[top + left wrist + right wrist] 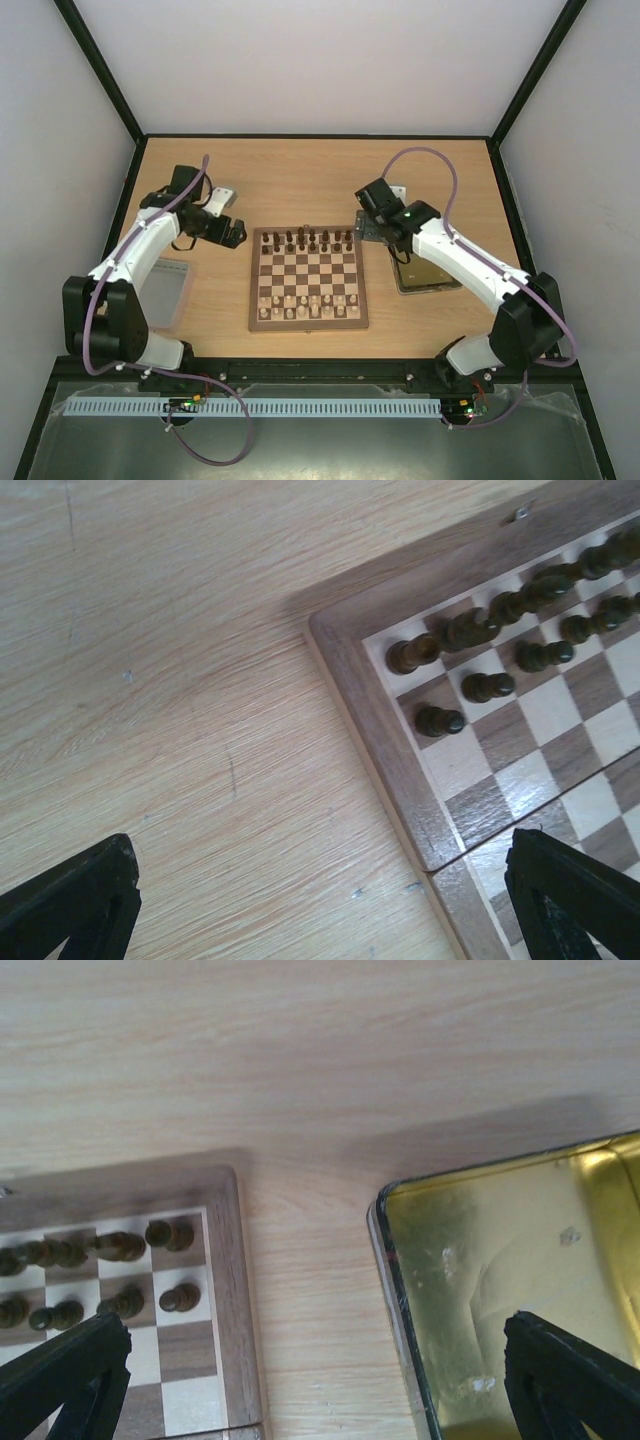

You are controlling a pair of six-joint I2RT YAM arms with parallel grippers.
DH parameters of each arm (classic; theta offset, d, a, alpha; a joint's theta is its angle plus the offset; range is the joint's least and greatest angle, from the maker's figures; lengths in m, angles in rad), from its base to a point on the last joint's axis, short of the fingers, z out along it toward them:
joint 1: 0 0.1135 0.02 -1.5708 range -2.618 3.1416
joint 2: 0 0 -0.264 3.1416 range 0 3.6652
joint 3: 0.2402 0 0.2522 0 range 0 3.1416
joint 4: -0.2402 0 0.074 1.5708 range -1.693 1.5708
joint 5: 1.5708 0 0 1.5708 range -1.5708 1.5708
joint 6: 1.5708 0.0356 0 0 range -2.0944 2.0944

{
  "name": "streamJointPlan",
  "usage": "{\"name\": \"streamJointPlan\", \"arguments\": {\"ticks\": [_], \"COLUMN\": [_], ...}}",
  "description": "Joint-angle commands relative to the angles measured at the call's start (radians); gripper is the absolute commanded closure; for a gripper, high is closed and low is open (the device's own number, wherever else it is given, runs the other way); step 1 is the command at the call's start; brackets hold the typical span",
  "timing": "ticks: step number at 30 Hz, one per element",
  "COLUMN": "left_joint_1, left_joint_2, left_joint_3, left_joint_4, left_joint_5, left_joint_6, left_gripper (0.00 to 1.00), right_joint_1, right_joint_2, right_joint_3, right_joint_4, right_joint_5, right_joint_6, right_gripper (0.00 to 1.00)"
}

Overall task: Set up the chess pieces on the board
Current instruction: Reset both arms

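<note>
The dark pieces (pixel 305 240) stand in two rows along the 12 o'clock edge of the board (pixel 308 275), and the pale pieces (pixel 305 306) in two rows along the 6 o'clock edge. The squares between them are bare. From above both sides look filled, so I judge the setting-up as finished or nearly so, but the figures are too small to count or to name one by one.

These pieces are tiny, and by their look light, hard and smooth. I would expect them to tip easily and to slip from a loose pinch. Each one is best taken from above, at the narrow upper part, with one finger on each side. The neighbours stand close in the row, so a wide finger may knock them.

The left claw (pixel 235 233) hovers over the table (pixel 300 175) at about 10 o'clock from the board, just outside its corner. Its jaws are spread wide and hold nothing. The right claw (pixel 368 228) hovers at about 2 o'clock, between the board's corner and the yellow tray (pixel 395 1290), also wide apart and empty.

The tray lies at 3 o'clock from the board, partly under the right arm, and I see no piece in the visible part of it. A grey lid (pixel 165 290) lies at 9 o'clock.
</note>
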Motion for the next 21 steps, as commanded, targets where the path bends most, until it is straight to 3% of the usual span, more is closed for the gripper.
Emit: {"name": "streamJointPlan", "arguments": {"ticks": [1, 12, 21], "left_joint_1": [0.0, -0.018, -0.104], "left_joint_2": [-0.058, -0.126, -0.205], "left_joint_3": [0.014, 0.039, 0.037], "left_joint_4": [-0.026, -0.245, -0.354], "left_joint_5": [0.064, 0.176, 0.117], "left_joint_6": [0.03, 0.177, 0.258], "left_gripper": [0.01, 0.01, 0.01], "right_joint_1": [-0.006, -0.007, -0.006], "right_joint_2": [-0.061, -0.249, -0.411], "right_joint_3": [-0.013, 0.0, 0.018], "right_joint_4": [0.05, -0.103, -0.251], "right_joint_5": [0.096, -0.197, -0.324], "right_joint_6": [-0.027, -0.071, -0.061], "right_gripper": [0.03, 0.03, 0.02]}}
